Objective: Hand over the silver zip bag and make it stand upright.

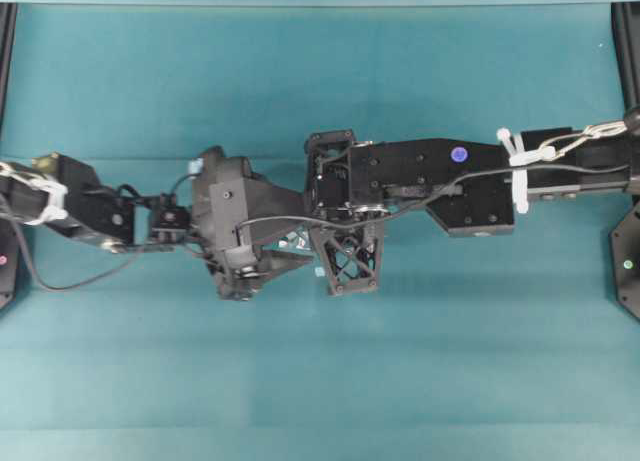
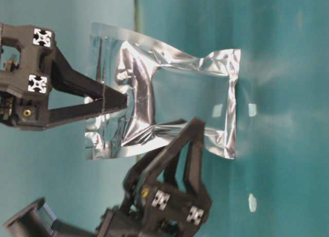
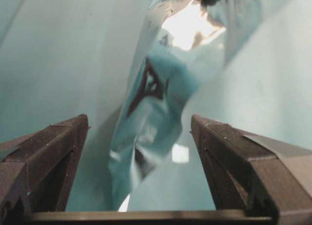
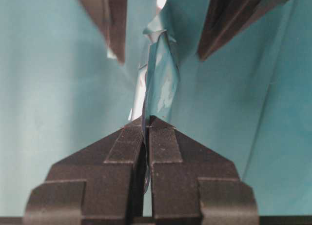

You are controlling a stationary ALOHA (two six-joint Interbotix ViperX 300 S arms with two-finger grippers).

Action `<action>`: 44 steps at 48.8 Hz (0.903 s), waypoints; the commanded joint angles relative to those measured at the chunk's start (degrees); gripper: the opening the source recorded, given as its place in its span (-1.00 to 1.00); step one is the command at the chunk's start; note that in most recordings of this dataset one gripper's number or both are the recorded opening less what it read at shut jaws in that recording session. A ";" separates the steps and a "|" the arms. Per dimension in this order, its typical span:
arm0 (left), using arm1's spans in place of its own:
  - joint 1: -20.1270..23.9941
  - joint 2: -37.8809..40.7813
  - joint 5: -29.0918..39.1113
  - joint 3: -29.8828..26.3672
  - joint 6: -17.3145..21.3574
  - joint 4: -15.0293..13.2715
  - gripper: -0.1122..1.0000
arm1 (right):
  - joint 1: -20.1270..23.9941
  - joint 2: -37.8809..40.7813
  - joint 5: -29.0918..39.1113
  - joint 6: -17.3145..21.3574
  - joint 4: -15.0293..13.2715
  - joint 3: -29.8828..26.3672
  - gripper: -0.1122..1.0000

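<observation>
The right gripper (image 4: 146, 125) has its two black ribbed fingers (image 4: 124, 142) pressed together on the edge of the shiny, crinkled silver foil zip bag (image 4: 158, 81), and the pouch stands out from those fingertips edge-on in the right wrist view. In the table-level view the same bag (image 2: 169, 101) hangs clear of the teal table covering (image 2: 288, 52), its flat face towards the camera, its clear middle showing the teal behind, its crumpled foil border catching the light. The right gripper (image 2: 121, 101) bites the bag near the striped seal strip at the picture's left side. The left gripper (image 3: 139, 130) is there too, fingers (image 3: 53, 152) spread wide apart, one on each side of the pouch (image 3: 146, 122), which runs up between them without touching either as far as the left wrist view shows. From table level, the left gripper (image 2: 193, 131) reaches in from below, its fingers crossing the bag's lower edge. From overhead, the two black arms meet at the middle of the table (image 1: 320, 71), and the bag is almost wholly hidden beneath them. A small white scrap (image 2: 252, 202) lies on the teal surface, well apart from the pouch.
</observation>
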 commanded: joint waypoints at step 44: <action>-0.09 4.57 0.18 -3.60 0.26 0.18 -0.21 | -0.53 -1.23 -1.58 -0.44 -0.09 0.70 -0.79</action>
